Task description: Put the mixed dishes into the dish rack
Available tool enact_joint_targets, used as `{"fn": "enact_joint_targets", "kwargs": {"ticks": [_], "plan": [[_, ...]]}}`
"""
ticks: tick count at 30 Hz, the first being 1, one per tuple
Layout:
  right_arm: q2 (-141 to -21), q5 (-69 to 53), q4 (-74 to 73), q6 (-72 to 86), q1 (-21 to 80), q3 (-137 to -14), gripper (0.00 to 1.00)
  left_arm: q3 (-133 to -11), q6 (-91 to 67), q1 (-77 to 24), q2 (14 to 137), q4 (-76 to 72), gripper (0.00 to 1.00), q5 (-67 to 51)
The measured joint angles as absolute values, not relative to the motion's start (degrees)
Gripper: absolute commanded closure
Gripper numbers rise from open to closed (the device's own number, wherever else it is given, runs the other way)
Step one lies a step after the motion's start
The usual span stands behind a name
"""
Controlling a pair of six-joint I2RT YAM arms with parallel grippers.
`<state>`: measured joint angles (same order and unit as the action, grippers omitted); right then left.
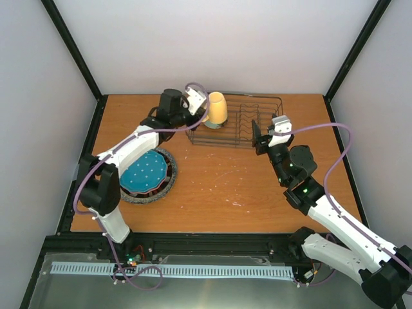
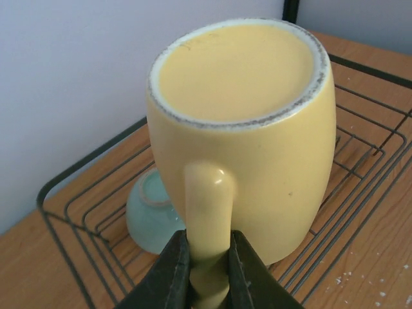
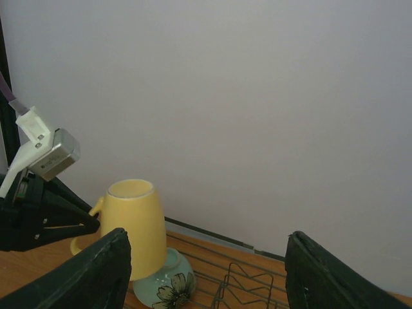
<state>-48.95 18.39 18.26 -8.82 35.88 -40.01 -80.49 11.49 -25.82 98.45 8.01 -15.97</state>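
Observation:
The yellow mug [image 1: 217, 109] is upside down at the left end of the black wire dish rack [image 1: 257, 103]. My left gripper [image 2: 209, 241] is shut on its handle [image 2: 206, 206]. The mug's mouth is partly over the overturned pale green bowl [image 2: 148, 215], which lies in the rack. In the right wrist view the mug [image 3: 132, 225] leans slightly above the flowered bowl [image 3: 164, 286]. My right gripper [image 1: 264, 136] is open and empty, just in front of the rack's right part. The teal white-dotted plate [image 1: 145, 170] tops a stack at the left, with a dark rim under it and the grey speckled plate [image 1: 132, 196] at the bottom. No pink plate shows.
The rack's upright dividers [image 3: 257, 283] stand in its middle and right part. The plate stack lies on the wooden table [image 1: 219, 187] beside my left arm. Grey walls and a black frame enclose the table close behind the rack.

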Motion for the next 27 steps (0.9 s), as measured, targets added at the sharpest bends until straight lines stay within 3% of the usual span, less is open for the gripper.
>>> {"fn": "enact_joint_targets", "kwargs": {"ticks": [13,27], "plan": [[-51.77,16.01,19.11,-8.56,33.71,-40.01,0.36,-75.18,24.91,-27.38,107.61,-6.85,0.99,-16.01],[-53.52,12.8,19.51,-7.88,28.64,-39.99,0.36,-78.96,32.34,-26.41,116.38,-9.41,0.99,-19.88]]}}
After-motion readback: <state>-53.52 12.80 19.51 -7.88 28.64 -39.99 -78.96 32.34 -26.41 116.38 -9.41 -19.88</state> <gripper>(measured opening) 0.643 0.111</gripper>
